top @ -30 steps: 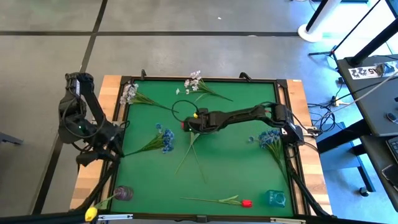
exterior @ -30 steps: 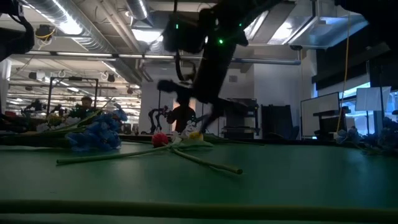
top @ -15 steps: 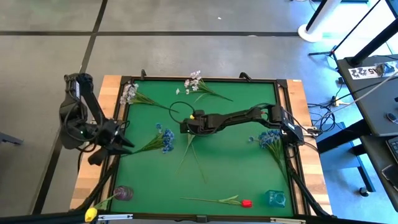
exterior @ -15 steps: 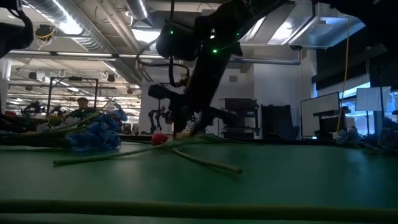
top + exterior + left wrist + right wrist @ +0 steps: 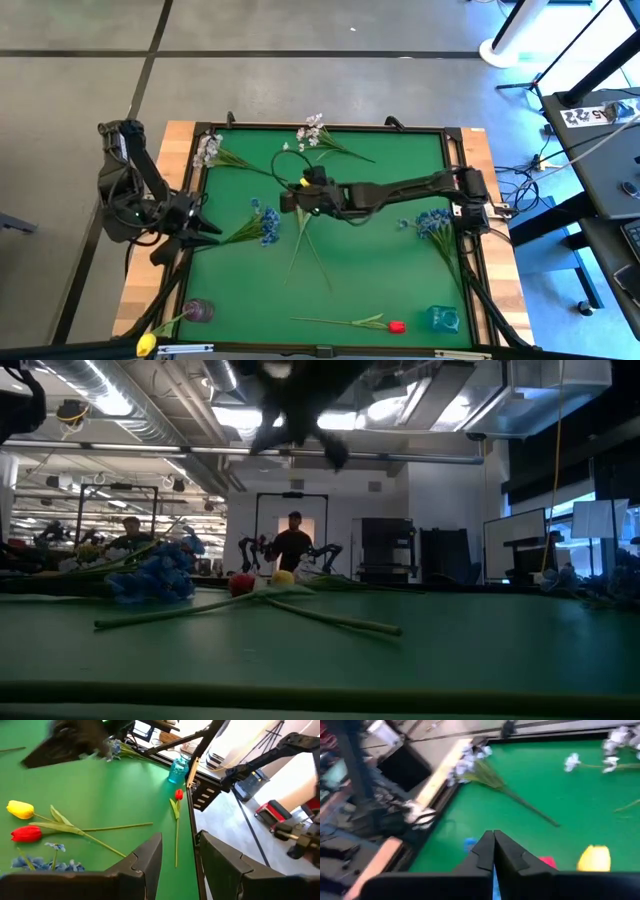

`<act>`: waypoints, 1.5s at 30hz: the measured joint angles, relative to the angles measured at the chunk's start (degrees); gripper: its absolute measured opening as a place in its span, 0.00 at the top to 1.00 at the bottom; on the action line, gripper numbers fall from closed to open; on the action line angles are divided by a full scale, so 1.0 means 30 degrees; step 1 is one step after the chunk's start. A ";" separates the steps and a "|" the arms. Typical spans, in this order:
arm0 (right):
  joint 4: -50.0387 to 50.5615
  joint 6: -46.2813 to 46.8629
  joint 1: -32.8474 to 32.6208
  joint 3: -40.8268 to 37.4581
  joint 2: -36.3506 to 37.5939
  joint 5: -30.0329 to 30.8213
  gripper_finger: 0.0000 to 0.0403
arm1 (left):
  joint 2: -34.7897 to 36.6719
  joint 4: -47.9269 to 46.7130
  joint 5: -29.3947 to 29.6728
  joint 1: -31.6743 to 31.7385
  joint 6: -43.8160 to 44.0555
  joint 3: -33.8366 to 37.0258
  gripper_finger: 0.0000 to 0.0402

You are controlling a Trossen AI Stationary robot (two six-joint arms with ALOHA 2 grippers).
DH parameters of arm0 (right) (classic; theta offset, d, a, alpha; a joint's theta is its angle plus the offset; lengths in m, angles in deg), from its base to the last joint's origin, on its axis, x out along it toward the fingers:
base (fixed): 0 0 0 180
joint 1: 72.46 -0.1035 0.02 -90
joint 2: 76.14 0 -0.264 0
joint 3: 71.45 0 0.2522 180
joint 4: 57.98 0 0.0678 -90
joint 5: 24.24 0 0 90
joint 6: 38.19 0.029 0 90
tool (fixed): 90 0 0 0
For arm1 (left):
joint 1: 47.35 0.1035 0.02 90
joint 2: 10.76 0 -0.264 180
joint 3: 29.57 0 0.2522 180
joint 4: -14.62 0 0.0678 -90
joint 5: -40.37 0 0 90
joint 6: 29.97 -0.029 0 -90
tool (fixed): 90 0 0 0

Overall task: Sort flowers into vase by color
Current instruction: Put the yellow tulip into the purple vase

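High view: crossed tulips (image 5: 300,225), heads far-side.

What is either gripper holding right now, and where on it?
Nothing. The right gripper is shut and empty above the yellow tulip; the left gripper is open.

right end effector (image 5: 289,201) mid-table; left end effector (image 5: 210,227) at table's left edge.

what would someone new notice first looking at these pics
Probably the bright green table scattered with fake flowers, and the right arm stretched across it, its tool shut above a yellow tulip and red tulip lying together near the middle. The left tool hangs open at the table's left edge, beside a blue cluster.
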 joint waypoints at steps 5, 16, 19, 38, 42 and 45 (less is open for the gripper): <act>0.3682 0.2799 -0.0064 -0.0045 0.0053 -0.0418 0.96 | 0.0000 0.0293 -0.0060 0.0746 -0.0424 0.0011 0.68; 0.3775 0.4808 0.1084 -0.0063 -0.4190 -0.2888 0.58 | -0.0234 0.0838 -0.0043 0.1064 -0.0431 0.0011 0.68; 0.3255 0.4774 0.1258 -0.0058 -0.4959 -0.2886 0.53 | -0.0297 0.1004 0.0114 0.1062 -0.0392 0.0011 0.68; 0.2273 0.5490 0.1313 -0.0071 -0.5925 -0.1659 0.96 | -0.0620 0.1054 0.0634 0.2261 0.0018 0.0011 0.68; 0.1214 0.5259 0.1317 -0.0131 -0.4808 -0.0615 0.93 | -0.0535 0.0640 0.0603 0.3078 -0.0125 0.0011 0.68; -0.0827 0.3349 0.1190 -0.0081 -0.3002 0.0340 0.94 | -0.0077 0.0664 -0.0049 0.3626 -0.0497 0.0011 0.68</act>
